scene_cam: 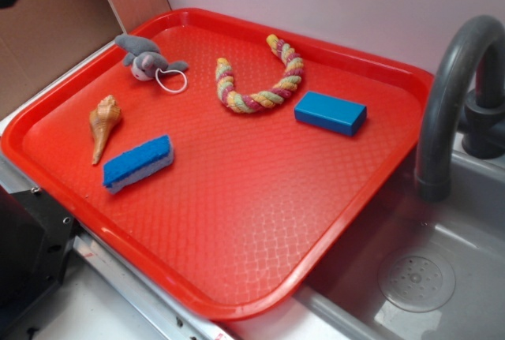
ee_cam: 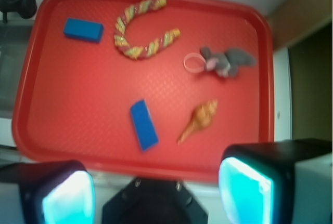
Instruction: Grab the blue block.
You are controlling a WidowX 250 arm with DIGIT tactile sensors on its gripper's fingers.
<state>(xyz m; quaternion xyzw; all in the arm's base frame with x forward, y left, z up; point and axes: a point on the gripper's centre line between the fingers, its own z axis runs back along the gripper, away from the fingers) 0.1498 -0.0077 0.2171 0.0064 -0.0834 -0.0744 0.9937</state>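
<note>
The blue block [scene_cam: 331, 112] is a smooth solid-blue brick lying flat at the right back of the red tray [scene_cam: 237, 277]. The wrist view shows the blue block [ee_cam: 82, 29] at the upper left of the tray [ee_cam: 62, 156]. My gripper [ee_cam: 156, 193] hangs high over the tray's near edge, far from the block. Its two cyan fingertips [ee_cam: 67, 195] stand wide apart with nothing between them. Only a small part of the gripper appears in the exterior view.
A blue sponge with a white underside [scene_cam: 138, 162] lies at the tray's front left, a shell [scene_cam: 103, 123] beside it. A grey stuffed toy [scene_cam: 146, 57] and a braided rope [scene_cam: 256, 80] lie at the back. A grey faucet [scene_cam: 454, 95] and sink [scene_cam: 418, 277] stand right of the tray.
</note>
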